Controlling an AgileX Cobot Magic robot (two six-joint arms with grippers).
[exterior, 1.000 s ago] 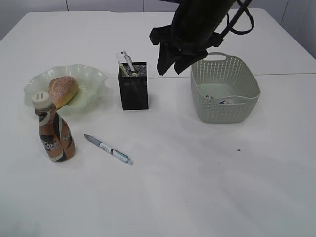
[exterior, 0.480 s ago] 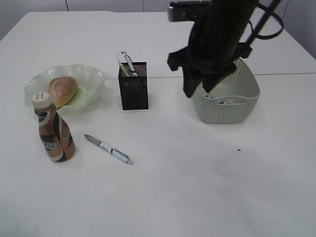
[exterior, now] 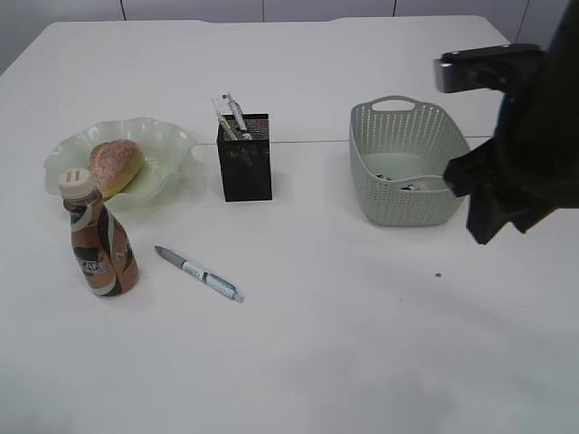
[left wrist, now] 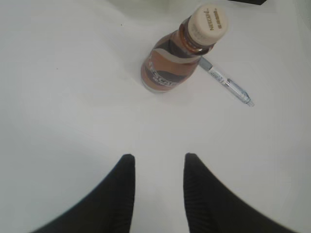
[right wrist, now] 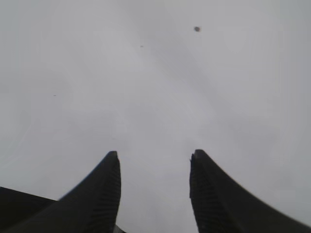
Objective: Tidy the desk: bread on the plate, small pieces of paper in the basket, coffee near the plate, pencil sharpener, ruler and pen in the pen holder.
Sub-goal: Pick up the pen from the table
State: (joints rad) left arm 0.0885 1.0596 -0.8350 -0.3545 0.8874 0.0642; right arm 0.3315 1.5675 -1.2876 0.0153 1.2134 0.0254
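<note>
The bread (exterior: 116, 165) lies on the wavy green plate (exterior: 167, 137) at the left. In front of the plate stands the coffee (exterior: 99, 242), also in the left wrist view (left wrist: 177, 58). The pen (exterior: 199, 273) (left wrist: 226, 85) lies flat on the desk (exterior: 362, 344), next to the bottle. The black mesh pen holder (exterior: 245, 163) has the clear ruler (exterior: 224, 116) and another slim item sticking out. The basket (exterior: 407, 167) holds small scraps of paper (exterior: 403, 184). My right gripper (exterior: 484, 226) hangs open right of the basket, over bare desk (right wrist: 154, 154). My left gripper (left wrist: 156, 158) is open and empty, short of the bottle. No pencil sharpener shows.
A thin seam (exterior: 308, 141) crosses the desk behind the pen holder. A small dark speck (exterior: 438, 275) lies on the desk in front of the basket, and it shows in the right wrist view (right wrist: 197, 28). My right arm (exterior: 529, 136) fills the right edge.
My right arm has swung from right of the pen holder, across the basket, to the right edge of the desk and lower. Nothing on the desk has moved.
</note>
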